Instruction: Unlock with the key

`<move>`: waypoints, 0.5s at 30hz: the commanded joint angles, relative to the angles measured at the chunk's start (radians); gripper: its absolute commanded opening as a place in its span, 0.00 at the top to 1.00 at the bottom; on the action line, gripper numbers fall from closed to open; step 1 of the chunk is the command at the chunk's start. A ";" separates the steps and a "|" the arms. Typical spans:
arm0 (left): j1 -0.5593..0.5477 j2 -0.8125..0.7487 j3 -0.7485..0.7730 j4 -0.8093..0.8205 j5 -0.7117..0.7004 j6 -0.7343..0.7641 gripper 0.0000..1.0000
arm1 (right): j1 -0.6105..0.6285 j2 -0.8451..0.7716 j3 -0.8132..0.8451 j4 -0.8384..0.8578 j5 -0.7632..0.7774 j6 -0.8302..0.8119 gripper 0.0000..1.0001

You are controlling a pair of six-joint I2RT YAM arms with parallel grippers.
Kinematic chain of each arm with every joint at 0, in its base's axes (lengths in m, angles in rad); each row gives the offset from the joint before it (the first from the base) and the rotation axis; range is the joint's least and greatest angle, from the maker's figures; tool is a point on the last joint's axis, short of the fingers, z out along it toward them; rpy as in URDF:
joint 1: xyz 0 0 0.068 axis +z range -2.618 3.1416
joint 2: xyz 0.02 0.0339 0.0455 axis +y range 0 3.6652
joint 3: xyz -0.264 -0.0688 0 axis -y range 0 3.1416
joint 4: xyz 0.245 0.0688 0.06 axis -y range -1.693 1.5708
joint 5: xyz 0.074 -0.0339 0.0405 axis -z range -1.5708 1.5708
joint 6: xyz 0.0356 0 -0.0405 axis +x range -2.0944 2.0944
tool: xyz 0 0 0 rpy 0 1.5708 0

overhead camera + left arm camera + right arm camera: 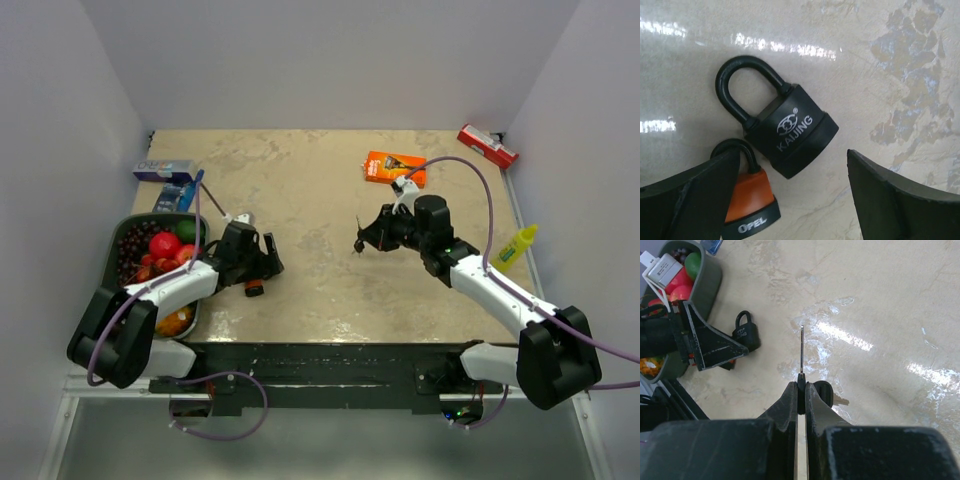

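Note:
A black padlock (790,130) marked KAIJING lies flat on the table, its shackle pointing away. An orange padlock (747,200) marked OPEL lies beside it, partly behind one finger. My left gripper (792,155) hovers open just over them, with its fingers (900,195) spread to either side of the black lock's body. My right gripper (801,386) is shut on the black head of a key (802,347), whose thin blade points straight out ahead of the jaws. A second key (827,394) hangs beside the jaws. The right gripper (362,243) sits mid-table, well apart from the left gripper (262,262).
A grey bowl (125,228) of fruit stands at the left, close behind the left arm. A blue box (165,171) lies at the back left, an orange packet (395,167) at the back centre, a red box (488,146) in the far right corner and a yellow bottle (515,250) by the right wall.

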 commanded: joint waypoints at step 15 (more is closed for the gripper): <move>-0.017 0.049 0.120 -0.072 -0.117 0.072 0.11 | 0.002 -0.032 -0.003 0.031 -0.020 -0.034 1.00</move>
